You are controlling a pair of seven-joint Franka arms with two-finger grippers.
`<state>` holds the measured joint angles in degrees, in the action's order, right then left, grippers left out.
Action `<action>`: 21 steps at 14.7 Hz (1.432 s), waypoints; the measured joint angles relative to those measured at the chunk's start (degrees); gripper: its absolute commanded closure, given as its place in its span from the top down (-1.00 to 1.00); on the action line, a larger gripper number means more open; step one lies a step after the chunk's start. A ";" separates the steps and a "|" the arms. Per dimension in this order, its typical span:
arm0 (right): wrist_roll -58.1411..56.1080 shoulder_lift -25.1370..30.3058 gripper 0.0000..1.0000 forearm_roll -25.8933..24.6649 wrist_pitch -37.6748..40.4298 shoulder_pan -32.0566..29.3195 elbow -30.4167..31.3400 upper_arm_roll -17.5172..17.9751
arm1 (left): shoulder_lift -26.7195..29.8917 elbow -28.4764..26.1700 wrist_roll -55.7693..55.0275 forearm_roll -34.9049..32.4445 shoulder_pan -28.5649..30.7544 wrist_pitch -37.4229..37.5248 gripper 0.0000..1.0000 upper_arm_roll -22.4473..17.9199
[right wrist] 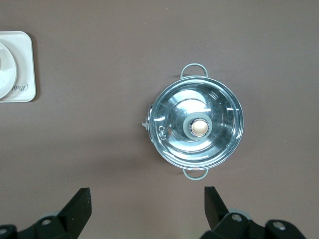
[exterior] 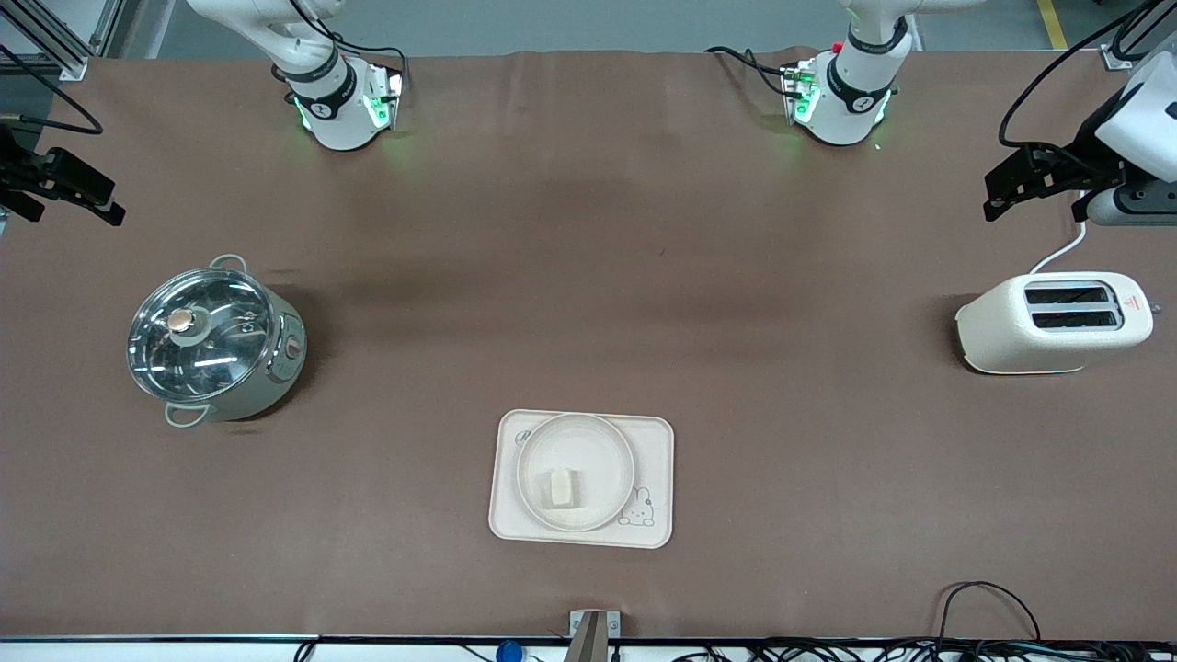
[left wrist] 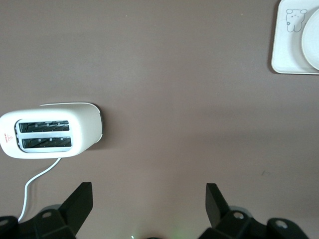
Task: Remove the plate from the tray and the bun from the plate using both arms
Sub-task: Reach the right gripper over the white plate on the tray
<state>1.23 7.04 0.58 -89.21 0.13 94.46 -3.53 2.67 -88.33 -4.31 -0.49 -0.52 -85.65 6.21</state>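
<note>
The round cream plate point(exterior: 593, 446) lies on the rectangular rabbit tray point(exterior: 655, 441), near the front camera at the table's middle. The pale bun point(exterior: 563, 487) sits on the plate. My left gripper point(exterior: 998, 195) is open and empty, high over the table at the left arm's end, by the toaster; its wrist view point(left wrist: 148, 191) shows bare cloth between the fingers and a sliver of the plate point(left wrist: 313, 40). My right gripper point(exterior: 108, 204) is open and empty, high over the right arm's end; its wrist view point(right wrist: 146, 194) shows the plate's edge point(right wrist: 4, 74).
A steel pot with a glass lid point(exterior: 216, 340) stands toward the right arm's end, also in the right wrist view point(right wrist: 199, 127). A cream toaster point(exterior: 1053, 322) with a white cord stands toward the left arm's end, also in the left wrist view point(left wrist: 50, 130). Cables run along the front edge.
</note>
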 measured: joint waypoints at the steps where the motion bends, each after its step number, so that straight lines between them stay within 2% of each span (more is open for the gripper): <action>1: 0.00 0.00 1.00 0.00 -0.01 0.00 0.00 0.00 | 0.00 0.20 0.00 0.00 -0.02 -0.02 1.00 0.01; 7: 0.00 0.00 1.00 0.28 -0.33 0.02 0.00 0.04 | -0.12 0.42 0.00 0.00 0.06 -0.02 1.00 0.00; 10: 0.00 -0.23 1.00 1.66 -2.88 1.11 0.01 0.20 | -0.17 0.45 0.00 0.00 0.07 -0.02 1.00 -0.01; 13: 1.24 -3.08 1.00 3.17 -6.67 4.02 0.43 0.36 | -0.40 0.48 0.00 0.00 0.02 -0.02 1.00 0.01; 21: 5.62 -22.11 1.00 23.25 -23.81 7.92 -0.62 0.48 | -0.87 0.66 0.00 0.00 -0.08 -0.02 1.00 0.08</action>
<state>6.84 -15.08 23.83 -113.02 8.05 93.84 -3.05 1.81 -87.67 -4.31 -0.49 -0.60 -85.67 6.29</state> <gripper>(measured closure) 0.000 0.000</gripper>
